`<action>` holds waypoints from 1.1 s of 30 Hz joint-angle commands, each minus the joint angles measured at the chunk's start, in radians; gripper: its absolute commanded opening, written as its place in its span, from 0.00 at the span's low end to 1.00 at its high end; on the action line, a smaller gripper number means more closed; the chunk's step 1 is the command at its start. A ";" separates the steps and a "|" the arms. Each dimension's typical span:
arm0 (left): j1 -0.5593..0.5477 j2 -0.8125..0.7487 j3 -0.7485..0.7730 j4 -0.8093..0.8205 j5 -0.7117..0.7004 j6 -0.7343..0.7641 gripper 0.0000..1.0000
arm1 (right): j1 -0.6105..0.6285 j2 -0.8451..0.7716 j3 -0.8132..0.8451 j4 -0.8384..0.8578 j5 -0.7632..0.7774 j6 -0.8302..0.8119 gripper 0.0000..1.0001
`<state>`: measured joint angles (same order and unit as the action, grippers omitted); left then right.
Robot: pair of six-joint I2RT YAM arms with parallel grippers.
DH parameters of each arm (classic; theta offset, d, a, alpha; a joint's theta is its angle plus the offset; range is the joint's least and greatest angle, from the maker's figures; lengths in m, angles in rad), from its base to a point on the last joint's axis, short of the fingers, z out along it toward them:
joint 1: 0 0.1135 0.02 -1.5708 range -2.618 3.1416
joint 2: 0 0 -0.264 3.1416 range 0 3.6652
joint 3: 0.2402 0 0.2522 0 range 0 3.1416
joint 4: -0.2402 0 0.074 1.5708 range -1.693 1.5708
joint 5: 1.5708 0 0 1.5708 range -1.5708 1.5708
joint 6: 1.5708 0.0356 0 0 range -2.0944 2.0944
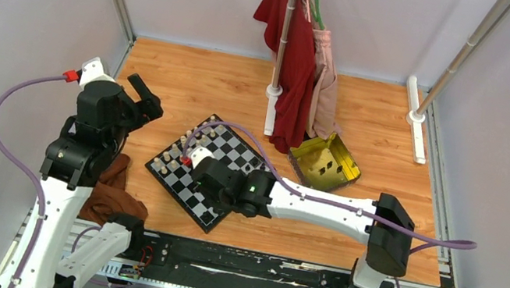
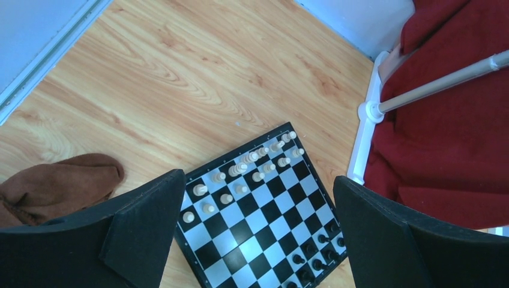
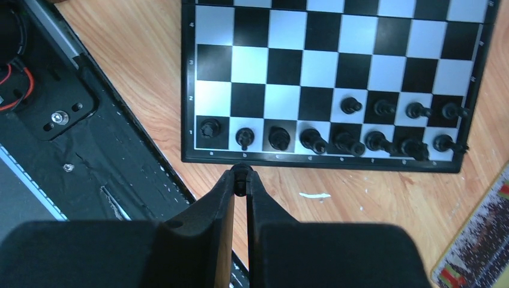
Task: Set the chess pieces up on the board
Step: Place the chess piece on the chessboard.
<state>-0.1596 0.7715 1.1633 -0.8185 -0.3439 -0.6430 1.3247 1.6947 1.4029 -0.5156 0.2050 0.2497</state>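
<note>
Now my right gripper (image 3: 240, 180) pinches a black piece (image 3: 240, 170) just off the board (image 3: 282, 66) edge. My left gripper (image 2: 258, 180) hangs wide.

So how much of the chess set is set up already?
Most of it. The cream pieces seem to fill two rows on the board. The black back row is full, with four black pawns in front. The right hand pinches a small black piece, likely a pawn, just off the board's edge. Four squares in the pawn row are bare, so that one and about three more are left.
</note>
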 commanded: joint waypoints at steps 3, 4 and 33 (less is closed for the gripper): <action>0.008 0.012 0.039 -0.021 -0.007 0.019 1.00 | 0.028 0.073 0.069 -0.013 -0.067 -0.034 0.00; 0.008 0.015 0.041 -0.020 -0.006 0.022 1.00 | 0.029 0.090 0.078 -0.015 -0.070 -0.037 0.00; 0.008 0.008 0.054 -0.028 -0.010 0.052 1.00 | 0.036 0.336 0.244 -0.028 -0.134 -0.110 0.00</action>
<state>-0.1596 0.7898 1.2064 -0.8398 -0.3511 -0.6018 1.3479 2.0113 1.6222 -0.5243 0.0719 0.1677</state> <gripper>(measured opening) 0.997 0.125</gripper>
